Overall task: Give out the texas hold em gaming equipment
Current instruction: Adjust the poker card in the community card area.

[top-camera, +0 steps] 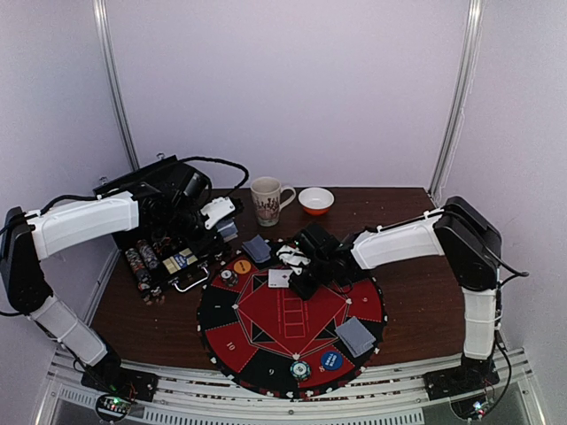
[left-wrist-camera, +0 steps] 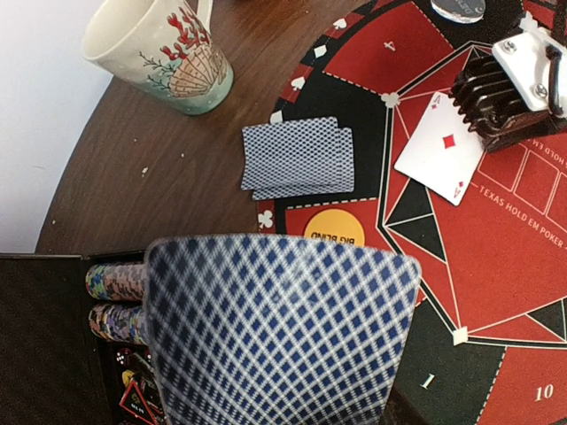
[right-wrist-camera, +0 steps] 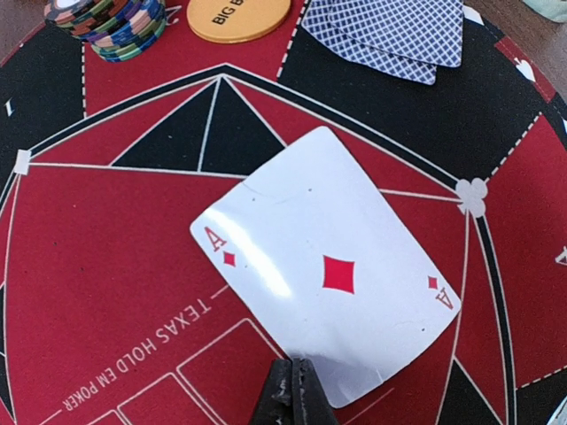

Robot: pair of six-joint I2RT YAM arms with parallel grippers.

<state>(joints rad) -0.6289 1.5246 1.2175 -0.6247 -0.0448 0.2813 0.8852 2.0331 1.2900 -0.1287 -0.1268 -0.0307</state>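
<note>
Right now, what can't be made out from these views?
Left wrist: blue-backed card fills the lower frame, hiding the left tool; card face unseen.
Right wrist: orange disc cut by the top edge, lettering incomplete.
Right wrist: whether the right tool's closed tips touch the ace of diamonds on the mat.

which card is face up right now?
The ace of diamonds, lying under the right gripper's closed tips at the mat's red centre. The far pile, the near pile and the left gripper's card all show blue backs.
</note>
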